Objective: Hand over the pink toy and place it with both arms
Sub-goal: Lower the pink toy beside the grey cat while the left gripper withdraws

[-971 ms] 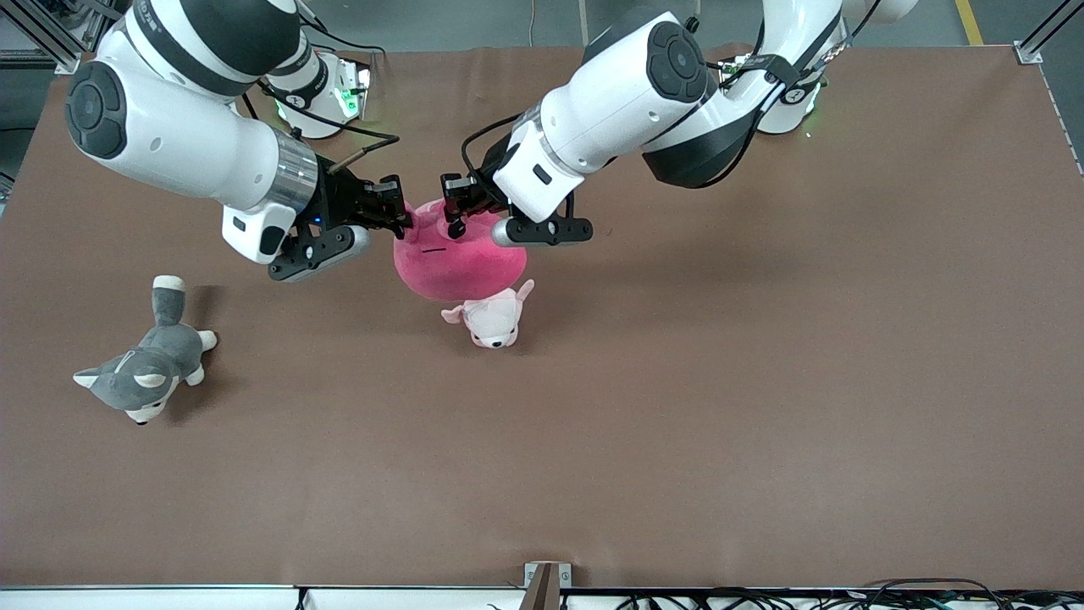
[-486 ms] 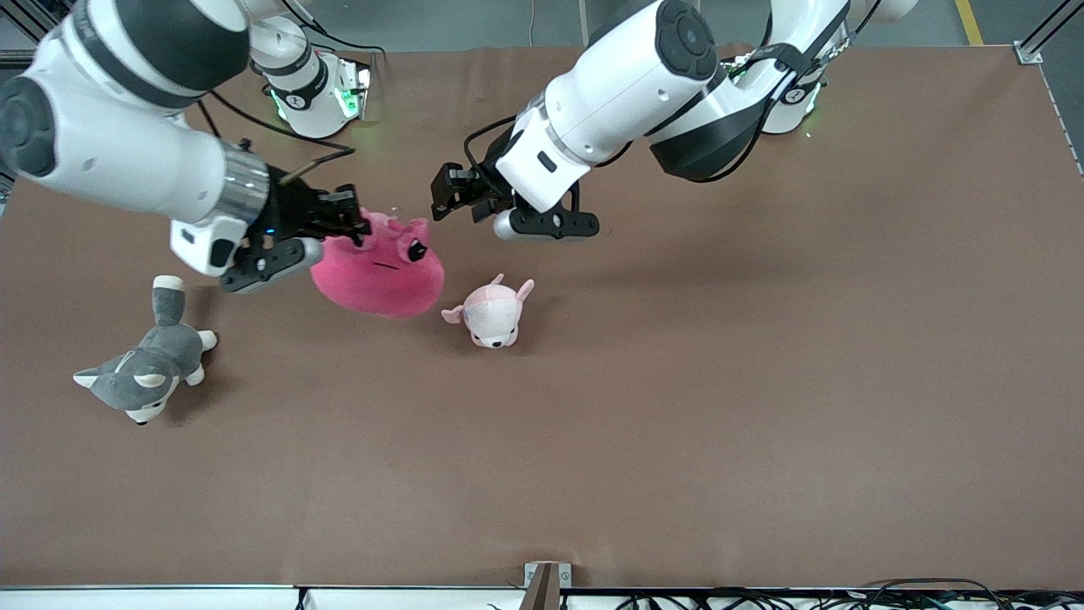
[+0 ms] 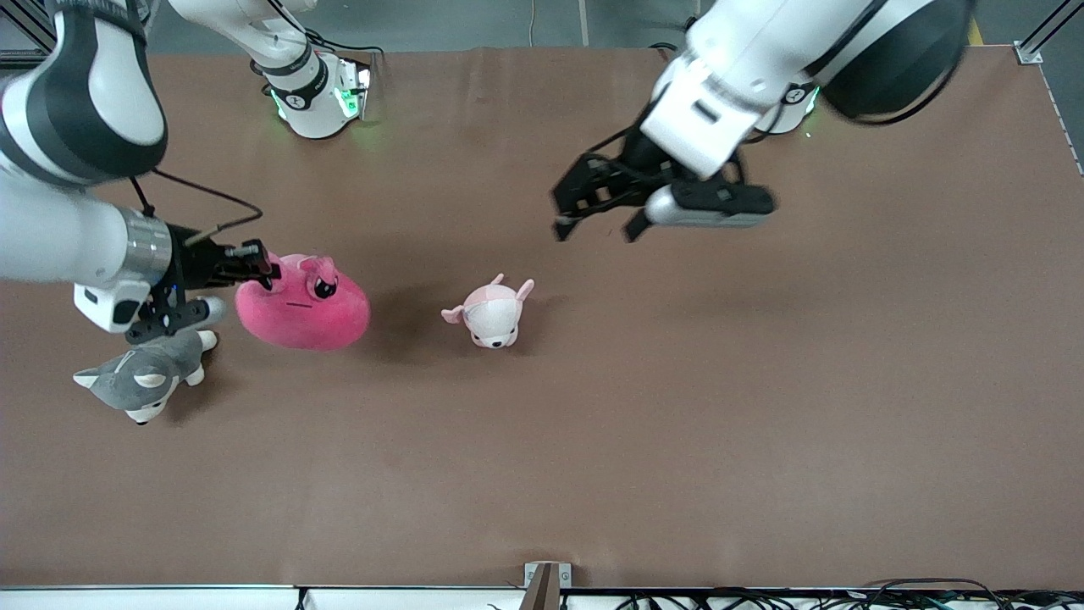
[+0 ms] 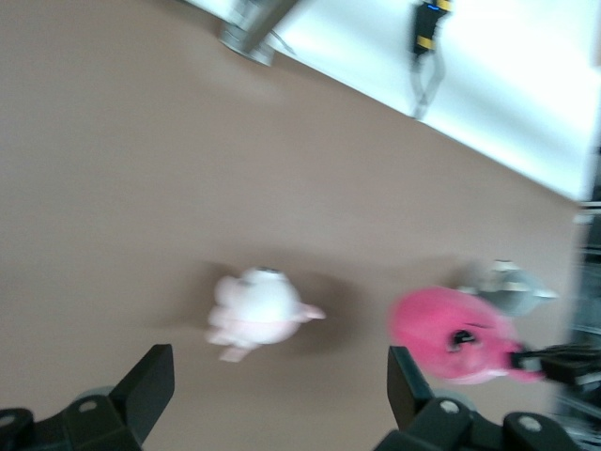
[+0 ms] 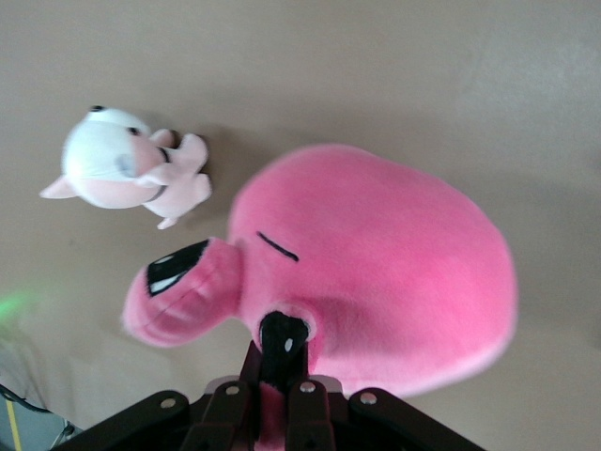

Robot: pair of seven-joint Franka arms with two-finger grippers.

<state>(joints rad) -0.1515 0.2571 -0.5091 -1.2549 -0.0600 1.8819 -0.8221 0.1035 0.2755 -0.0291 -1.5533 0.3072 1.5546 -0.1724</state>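
The pink toy [image 3: 305, 307], a hot-pink blob with dark angry eyes, hangs in my right gripper [image 3: 257, 266], which is shut on a tuft at its top. It is held well up over the table, close beside the grey-and-white husky. The right wrist view shows the pink toy [image 5: 376, 263] pinched at the right gripper [image 5: 279, 355]. My left gripper [image 3: 594, 230] is open and empty, up over the table toward the left arm's base. The left wrist view shows the left gripper [image 4: 280, 395] with fingers wide apart, and the pink toy [image 4: 455, 334] farther off.
A grey-and-white husky plush [image 3: 144, 377] lies toward the right arm's end of the table; it also shows in the left wrist view [image 4: 507, 287]. A small pale pink-and-white plush [image 3: 493, 313] lies mid-table, seen too in the wrist views [image 4: 255, 308] [image 5: 122, 174].
The left gripper let go of the pink toy and drew back toward its base. The right gripper carried the toy away toward the right arm's end, next to the husky.
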